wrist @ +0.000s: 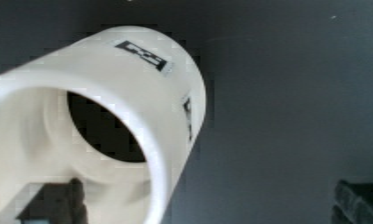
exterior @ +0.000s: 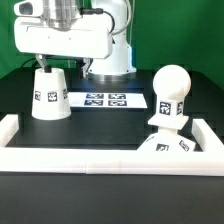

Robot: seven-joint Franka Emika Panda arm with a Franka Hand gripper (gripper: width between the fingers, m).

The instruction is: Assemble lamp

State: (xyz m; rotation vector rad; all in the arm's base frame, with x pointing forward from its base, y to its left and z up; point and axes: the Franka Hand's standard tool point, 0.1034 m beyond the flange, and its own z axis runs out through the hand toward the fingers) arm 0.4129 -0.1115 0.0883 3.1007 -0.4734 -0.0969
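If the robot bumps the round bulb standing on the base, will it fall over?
Probably fairly easily. The bulb is a big ball on a narrow neck, so it looks top-heavy on the small base. Once down, it would likely roll, being round. It appears to be hard, smooth plastic, so likely stiff and perhaps a little slippery.

The exterior view is evenly and brightly lit. The white parts stand out strongly against the black counter [exterior: 110, 125] and the green backdrop. Slight overexposure is seen on the bulb [exterior: 171, 84], where surface detail is washed out, and on the arm's white housing. Only soft, faint shadows are cast on the counter. The picture is small and coarse, so the tags are rendered as blurred patches.

In the wrist view, the shade [wrist: 112, 130] is shown very close and soft in focus. Its outer wall is lit brightly, while its opening is left in deep shadow. The surrounding counter is dim and featureless.
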